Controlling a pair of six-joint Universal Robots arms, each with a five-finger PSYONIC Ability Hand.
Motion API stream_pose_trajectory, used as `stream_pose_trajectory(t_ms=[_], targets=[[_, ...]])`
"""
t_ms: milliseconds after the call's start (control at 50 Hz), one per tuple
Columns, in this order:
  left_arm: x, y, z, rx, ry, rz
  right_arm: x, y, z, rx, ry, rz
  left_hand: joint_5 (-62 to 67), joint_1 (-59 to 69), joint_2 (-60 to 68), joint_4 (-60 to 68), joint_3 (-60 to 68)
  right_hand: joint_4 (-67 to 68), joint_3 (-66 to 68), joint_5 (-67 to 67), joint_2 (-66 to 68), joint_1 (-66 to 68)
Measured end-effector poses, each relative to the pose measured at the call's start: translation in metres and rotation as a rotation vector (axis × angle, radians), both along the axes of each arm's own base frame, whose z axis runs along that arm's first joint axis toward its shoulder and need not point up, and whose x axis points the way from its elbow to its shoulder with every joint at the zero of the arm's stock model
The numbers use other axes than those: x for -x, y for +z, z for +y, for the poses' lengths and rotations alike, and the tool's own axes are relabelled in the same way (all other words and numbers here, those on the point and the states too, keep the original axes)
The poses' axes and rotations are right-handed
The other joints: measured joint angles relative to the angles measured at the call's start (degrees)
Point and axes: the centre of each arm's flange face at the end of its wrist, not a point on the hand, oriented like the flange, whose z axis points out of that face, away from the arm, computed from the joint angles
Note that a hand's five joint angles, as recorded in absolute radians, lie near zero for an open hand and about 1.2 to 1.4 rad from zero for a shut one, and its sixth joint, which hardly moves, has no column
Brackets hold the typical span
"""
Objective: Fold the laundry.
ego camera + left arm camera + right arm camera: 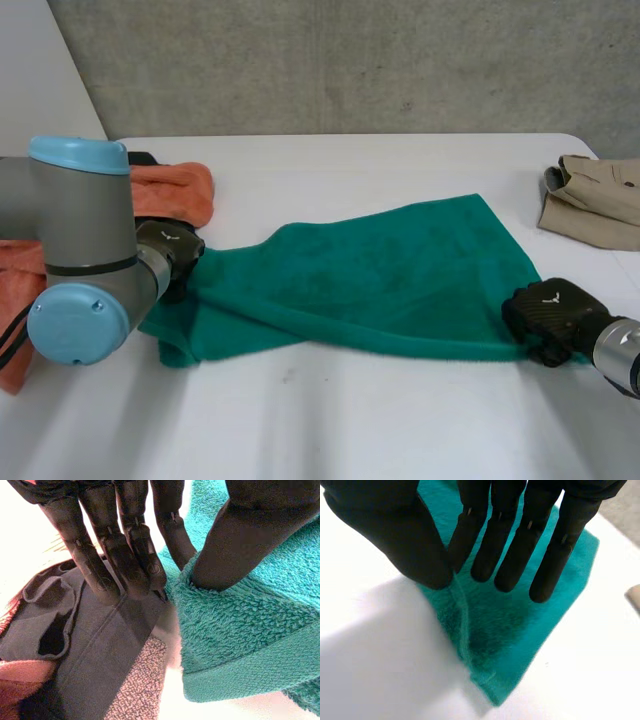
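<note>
– Teal and looped, that thick teal terry towel (pixel 400 270). Where does it lie?
– Across the middle of the white counter (pixel 350 420), running from near the left edge almost to the right edge.
– Who has it?
– Both. The left robot hand (pixel 170 250) is at the towel's left end. Its thumb digs into the pile and pinches the hem against the fingers, whose tips lie over a dark grey cloth (pixel 100 650). The right robot hand (pixel 550 310) is at the towel's corner towards the counter's front right, and its thumb and straight fingers nip the hem.
– Which step, then?
– Gripping two ends before the first fold, I'd judge. No fold looks made.
– What does the next move call for?
– Drawing both ends apart and keeping the cloth taut. It should also steer clear of the crumpled orange towel (pixel 175 190) by the left edge and the beige garment (pixel 595 200) at the right edge.
– How does the towel look?
– Mostly one layer. It is rumpled at the left end, and a long crease slants across it.
</note>
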Motion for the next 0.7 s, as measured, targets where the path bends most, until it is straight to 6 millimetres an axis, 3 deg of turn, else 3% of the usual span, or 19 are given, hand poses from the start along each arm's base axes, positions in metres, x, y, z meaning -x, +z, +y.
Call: stream_pose_trajectory(t_ms=[120,300,380,400,560,640,700], targets=[[-0.002,0.006,0.007,-0.004,-0.004,0.002,0.005,0.011,-0.014,0.133,-0.038,-0.032,0.0,0.0,0.0,0.0,0.0,5.4,5.0,3.6,4.0,1.6],[-0.009,0.028,0.044,-0.033,-0.052,0.024,0.011,0.051,-0.025,0.245,-0.062,-0.074,0.0,0.0,0.0,0.0,0.0,5.4,5.0,3.6,4.0,1.6],[-0.014,0.034,0.066,-0.072,-0.087,0.027,0.014,0.058,-0.024,0.195,-0.060,-0.048,0.0,0.0,0.0,0.0,0.0,5.5,5.0,3.6,4.0,1.6],[-0.018,0.036,0.082,-0.110,-0.111,0.024,0.016,0.061,-0.021,0.146,-0.055,-0.011,0.0,0.0,0.0,0.0,0.0,5.5,5.0,3.6,4.0,1.6],[-0.033,0.035,0.154,-0.299,-0.271,-0.025,0.031,0.067,0.012,-0.191,0.057,0.248,0.0,0.0,0.0,0.2,0.0,5.5,5.2,3.6,4.0,1.6],[-0.034,0.033,0.167,-0.306,-0.335,-0.038,0.033,0.069,0.017,-0.244,0.106,0.296,0.0,0.0,0.1,0.2,0.0,5.5,5.2,3.6,4.0,1.6],[-0.031,0.031,0.160,-0.249,-0.348,-0.042,0.029,0.069,0.012,-0.216,0.109,0.290,0.0,0.0,0.1,0.2,0.0,5.6,5.2,3.6,4.0,1.6]])
